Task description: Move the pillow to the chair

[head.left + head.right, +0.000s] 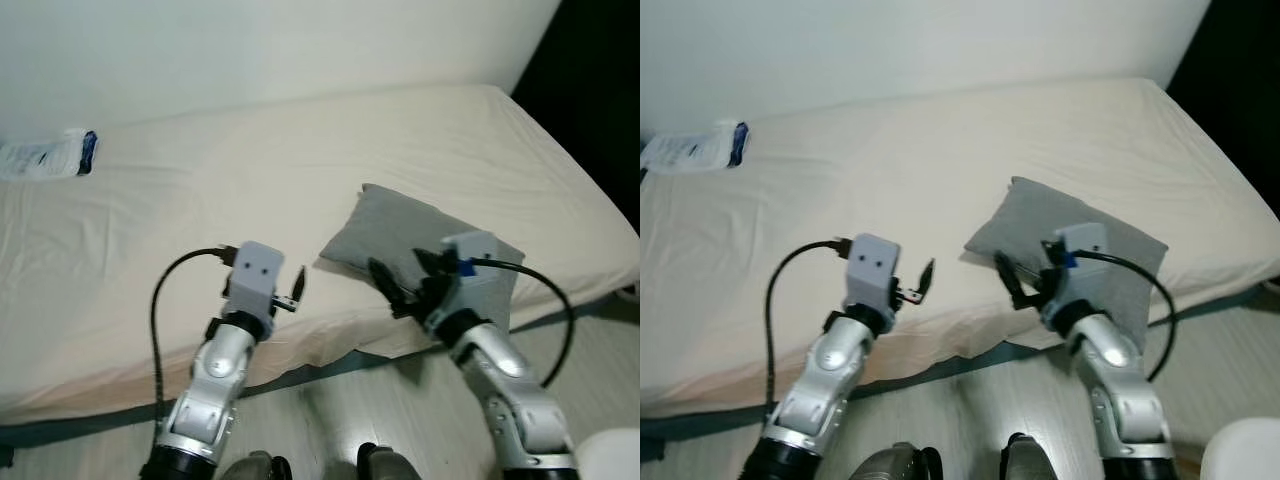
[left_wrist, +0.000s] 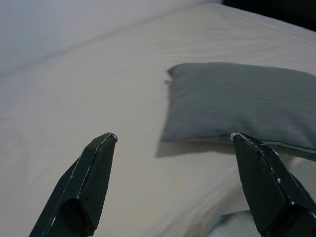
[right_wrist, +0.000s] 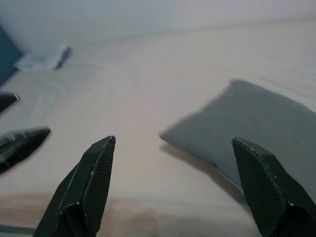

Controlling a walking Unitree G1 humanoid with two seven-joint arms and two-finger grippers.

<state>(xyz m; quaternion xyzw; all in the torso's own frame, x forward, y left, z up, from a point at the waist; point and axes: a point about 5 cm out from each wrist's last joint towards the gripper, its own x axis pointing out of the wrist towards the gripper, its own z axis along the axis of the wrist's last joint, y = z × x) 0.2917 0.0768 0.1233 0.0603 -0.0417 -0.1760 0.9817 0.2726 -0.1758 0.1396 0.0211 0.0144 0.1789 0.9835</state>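
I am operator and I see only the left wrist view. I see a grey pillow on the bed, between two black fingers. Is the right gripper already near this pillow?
Observer: Yes. The right gripper hangs over the pillow near its front edge, fingers open, not holding it.
Operator: And where is my left gripper compared to the pillow?
Observer: The left gripper is over the bare sheet, to the left of the pillow and apart from it.
Operator: Is something else on the bed?
Observer: A white packet with a dark blue end lies at the far left of the bed, near the wall, well away from both arms.
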